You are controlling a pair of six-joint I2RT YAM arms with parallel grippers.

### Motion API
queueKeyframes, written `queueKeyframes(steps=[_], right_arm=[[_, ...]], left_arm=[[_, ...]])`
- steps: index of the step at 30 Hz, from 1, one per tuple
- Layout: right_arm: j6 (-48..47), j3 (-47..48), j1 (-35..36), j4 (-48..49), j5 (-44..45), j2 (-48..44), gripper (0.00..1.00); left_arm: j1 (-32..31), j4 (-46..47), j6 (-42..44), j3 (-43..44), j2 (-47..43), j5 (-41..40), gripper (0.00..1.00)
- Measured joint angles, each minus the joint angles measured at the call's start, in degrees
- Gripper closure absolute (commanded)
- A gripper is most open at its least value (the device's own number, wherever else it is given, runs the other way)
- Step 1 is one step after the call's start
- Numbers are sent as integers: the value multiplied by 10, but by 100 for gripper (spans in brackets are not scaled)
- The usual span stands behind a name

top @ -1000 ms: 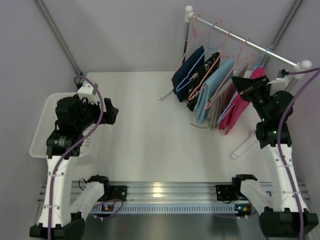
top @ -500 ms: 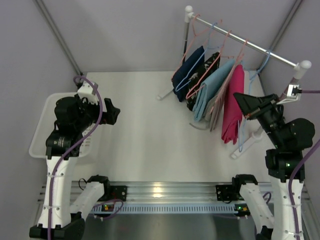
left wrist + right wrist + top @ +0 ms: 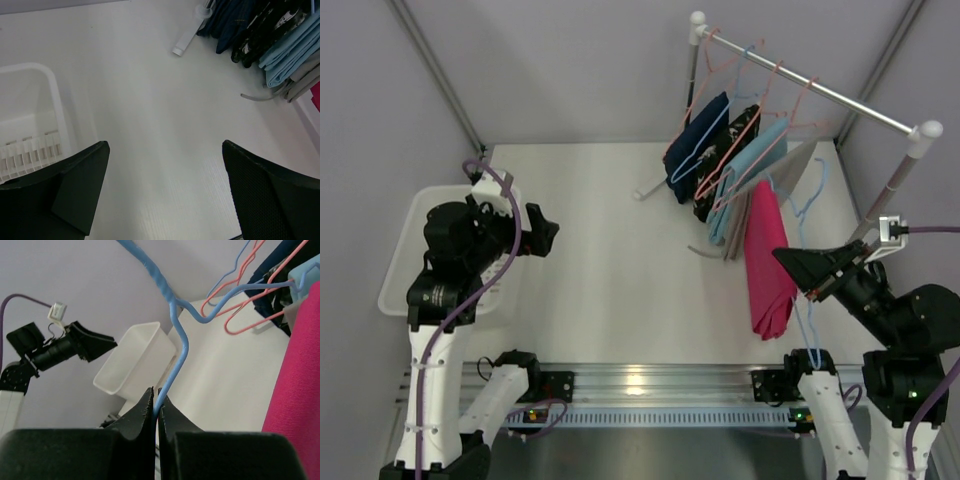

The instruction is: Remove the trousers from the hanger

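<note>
My right gripper point(image 3: 790, 262) is shut on the wire of the light-blue hanger point(image 3: 814, 195), off the rail and above the table's right side. In the right wrist view the jaws point(image 3: 156, 397) pinch the blue wire point(image 3: 175, 325) just below its twisted neck. The magenta trousers point(image 3: 766, 255) hang folded over the hanger, left of my gripper, and show at the right edge of the right wrist view point(image 3: 296, 375). My left gripper point(image 3: 545, 235) is open and empty above the table's left side point(image 3: 165, 145).
A clothes rail point(image 3: 810, 85) at the back right carries navy point(image 3: 695, 140), patterned black, light-blue point(image 3: 752, 165) and grey garments on salmon-pink and light-blue hangers. Its foot point(image 3: 187, 40) lies on the table. A white basket point(image 3: 400, 255) sits at the left edge.
My right arm has pulled the light-blue hanger with the magenta trousers off the rail, toward the near side and leftward. The left arm has barely moved.
</note>
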Motion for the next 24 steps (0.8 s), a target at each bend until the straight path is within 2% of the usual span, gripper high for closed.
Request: queueKeyframes(steps=[7, 14, 17, 20, 24], right_arm=[[-21, 6, 0, -72, -75, -62, 100], [5, -9, -23, -38, -190, -89, 100], [78, -33, -82, 68, -265, -68, 100], [185, -59, -144, 240, -322, -26, 100], [284, -64, -174, 429, -336, 31, 100]], left_arm=[[0, -1, -2, -5, -7, 4, 1], [0, -3, -2, -13, -11, 8, 1], [0, -3, -2, -14, -12, 11, 1], [0, -3, -2, -14, -16, 16, 1], [0, 2, -5, -19, -28, 22, 1]])
